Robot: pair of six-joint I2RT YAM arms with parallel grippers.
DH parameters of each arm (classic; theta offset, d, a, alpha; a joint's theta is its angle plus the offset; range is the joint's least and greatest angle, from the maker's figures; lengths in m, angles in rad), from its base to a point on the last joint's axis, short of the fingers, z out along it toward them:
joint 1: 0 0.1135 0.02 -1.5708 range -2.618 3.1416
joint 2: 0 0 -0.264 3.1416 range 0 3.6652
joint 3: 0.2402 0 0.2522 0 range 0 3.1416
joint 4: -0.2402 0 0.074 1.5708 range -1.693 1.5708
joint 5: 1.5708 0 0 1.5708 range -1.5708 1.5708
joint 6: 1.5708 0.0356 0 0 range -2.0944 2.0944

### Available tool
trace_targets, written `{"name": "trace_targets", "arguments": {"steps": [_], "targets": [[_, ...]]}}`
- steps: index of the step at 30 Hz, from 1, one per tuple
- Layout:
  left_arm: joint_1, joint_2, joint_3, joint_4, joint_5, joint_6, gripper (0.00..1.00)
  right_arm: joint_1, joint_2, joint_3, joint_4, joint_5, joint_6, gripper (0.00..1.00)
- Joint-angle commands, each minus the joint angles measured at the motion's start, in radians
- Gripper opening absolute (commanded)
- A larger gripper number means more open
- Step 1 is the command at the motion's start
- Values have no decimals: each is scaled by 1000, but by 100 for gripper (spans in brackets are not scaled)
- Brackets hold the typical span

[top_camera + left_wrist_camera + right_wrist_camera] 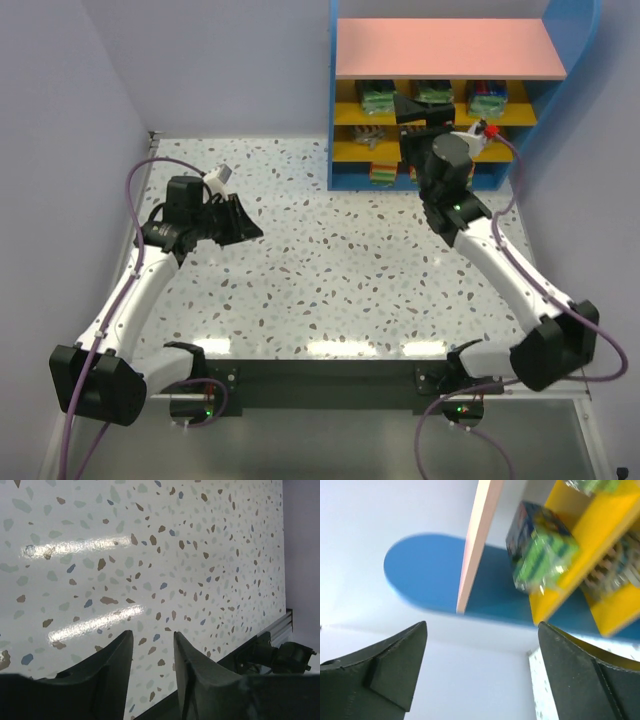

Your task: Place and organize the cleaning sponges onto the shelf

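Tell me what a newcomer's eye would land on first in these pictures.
The bright shelf, blue-sided with a pink top board, stands at the far right of the speckled table, with wrapped sponge packs lined up on its yellow boards. The right gripper sits right in front of it, jaws wide apart and empty. The left gripper hangs over the table at the left, holding nothing.

In the top view the right arm (pixel 447 160) covers the middle of the shelf (pixel 450 50) and hides part of its yellow boards (pixel 352 150). The packs (pixel 380 100) there are small but can be told apart. In the right wrist view the green-and-blue pack (pixel 540 550) is blurred, its label unreadable, and the shelf runs off the top and right edges.
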Motion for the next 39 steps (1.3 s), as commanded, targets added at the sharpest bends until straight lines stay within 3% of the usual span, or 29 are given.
{"name": "trace_targets", "arguments": {"steps": [1, 3, 8, 14, 19, 22, 26, 31, 39], "targets": [[8, -6, 36, 71, 74, -16, 47, 4, -208, -114, -161, -157, -141, 98], [8, -7, 27, 75, 85, -17, 60, 4, -344, -205, -256, -215, -230, 99], [7, -21, 4, 65, 102, -20, 74, 4, -605, -368, -610, -270, -382, 98], [-18, -53, -11, 79, 114, -28, 77, 2, -913, -444, -988, -165, -378, 99], [-23, -52, 31, 113, 166, -53, 77, 2, -1057, -433, -1237, -163, -374, 99], [-23, -36, 135, 119, 171, -101, 77, 4, -1118, -422, -1363, -158, -346, 98], [-24, -56, 203, 208, 153, -186, 77, 4, -1189, -433, -1442, -131, -305, 98], [-23, -130, 196, 404, 103, -342, 78, 4, -1253, -468, -1406, -125, -299, 99], [-23, -187, 223, 450, 151, -401, 81, 4, -1124, -505, -1320, -160, -391, 99]]}}
